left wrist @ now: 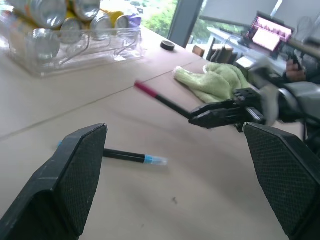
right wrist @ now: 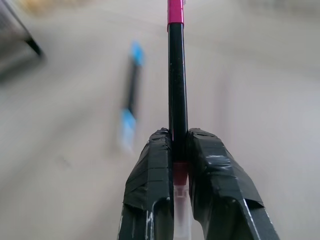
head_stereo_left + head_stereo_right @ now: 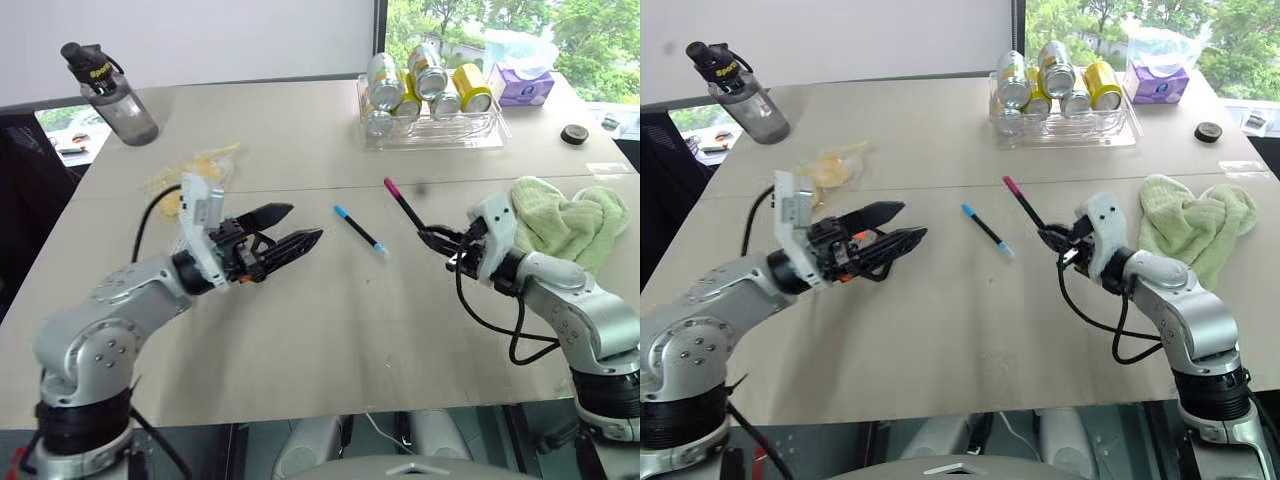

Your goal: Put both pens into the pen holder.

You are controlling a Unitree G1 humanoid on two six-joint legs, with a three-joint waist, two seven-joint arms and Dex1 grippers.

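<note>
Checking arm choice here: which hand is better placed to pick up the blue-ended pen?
Left, probably. The left hand is open and empty beside the blue-ended pen on the table; the right hand is shut on the pink-ended pen.

Water bottle (image 3: 110,92), can tray (image 3: 432,128), green towel (image 3: 565,222), tissue box (image 3: 525,85).
</note>
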